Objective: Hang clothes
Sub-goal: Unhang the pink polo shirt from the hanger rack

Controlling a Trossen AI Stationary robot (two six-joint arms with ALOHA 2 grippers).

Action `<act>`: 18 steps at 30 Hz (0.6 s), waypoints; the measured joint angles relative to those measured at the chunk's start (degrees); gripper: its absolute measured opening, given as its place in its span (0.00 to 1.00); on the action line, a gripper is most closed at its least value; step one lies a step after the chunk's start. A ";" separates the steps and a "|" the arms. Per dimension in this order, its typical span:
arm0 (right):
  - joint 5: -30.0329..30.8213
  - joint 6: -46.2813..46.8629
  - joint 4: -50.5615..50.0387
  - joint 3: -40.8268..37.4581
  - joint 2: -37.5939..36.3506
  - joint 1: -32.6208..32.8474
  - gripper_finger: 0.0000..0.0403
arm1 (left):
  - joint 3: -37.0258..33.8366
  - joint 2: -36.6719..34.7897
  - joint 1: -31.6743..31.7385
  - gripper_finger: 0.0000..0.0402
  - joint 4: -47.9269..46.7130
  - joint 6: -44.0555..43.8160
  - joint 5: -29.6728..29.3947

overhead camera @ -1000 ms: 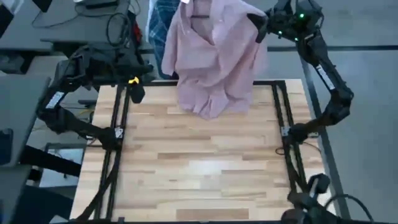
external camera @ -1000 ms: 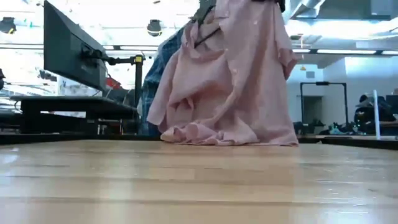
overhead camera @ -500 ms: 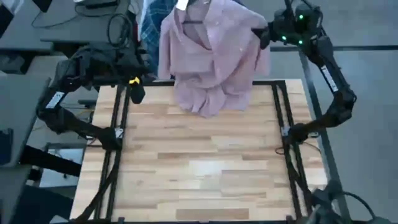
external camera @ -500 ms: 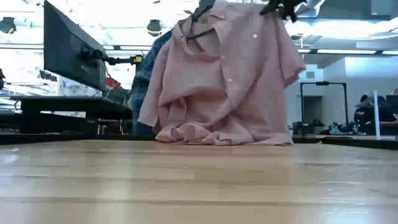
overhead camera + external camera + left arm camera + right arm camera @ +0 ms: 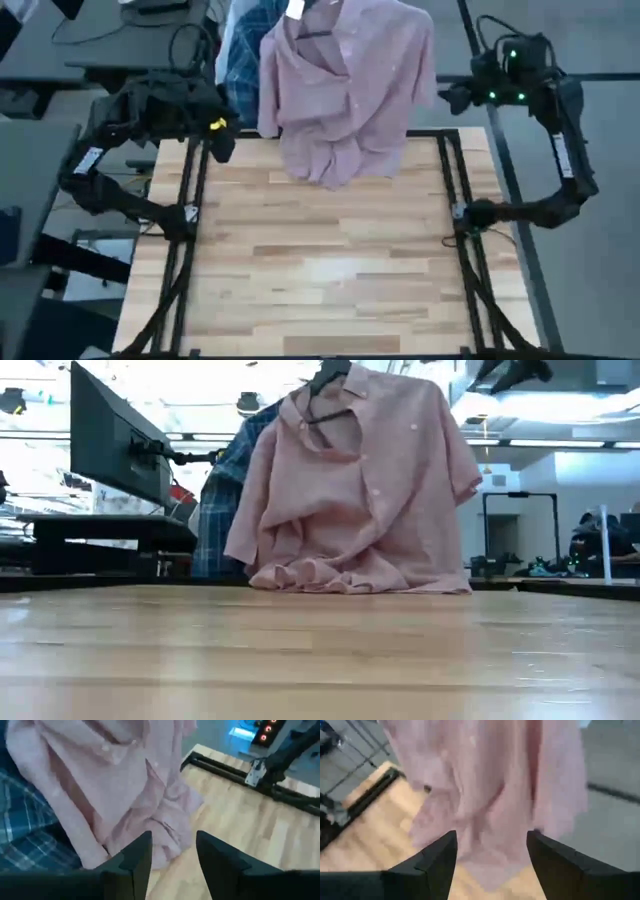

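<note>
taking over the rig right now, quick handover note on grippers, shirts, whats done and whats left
Right gripper: open, empty, off the table's far right corner, clear of the pink shirt.
Left gripper: open, empty, at the far left edge of the table.
Pink shirt: hanging on a hanger at the far edge, its hem bunched on the tabletop.
Plaid shirt: hanging behind it.
White shirt: hanging left of the plaid one.
Done: pink, plaid and white are up.
Left: perhaps free the pink hem.

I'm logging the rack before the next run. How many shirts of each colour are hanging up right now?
Dusty pink shirt: 1
Blue-and-white plaid shirt: 1
White shirt: 1
Total: 3 shirts visible
</note>
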 joint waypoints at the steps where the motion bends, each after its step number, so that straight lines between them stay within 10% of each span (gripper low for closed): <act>1: -0.06 -0.43 -0.35 0.00 -0.67 0.99 0.56 | -0.22 0.02 -0.84 0.34 -0.06 -1.06 0.00; 18: -0.31 23.18 34.33 -34.91 -22.26 28.07 0.56 | -32.10 -6.12 -25.14 0.34 39.59 -2.16 -9.82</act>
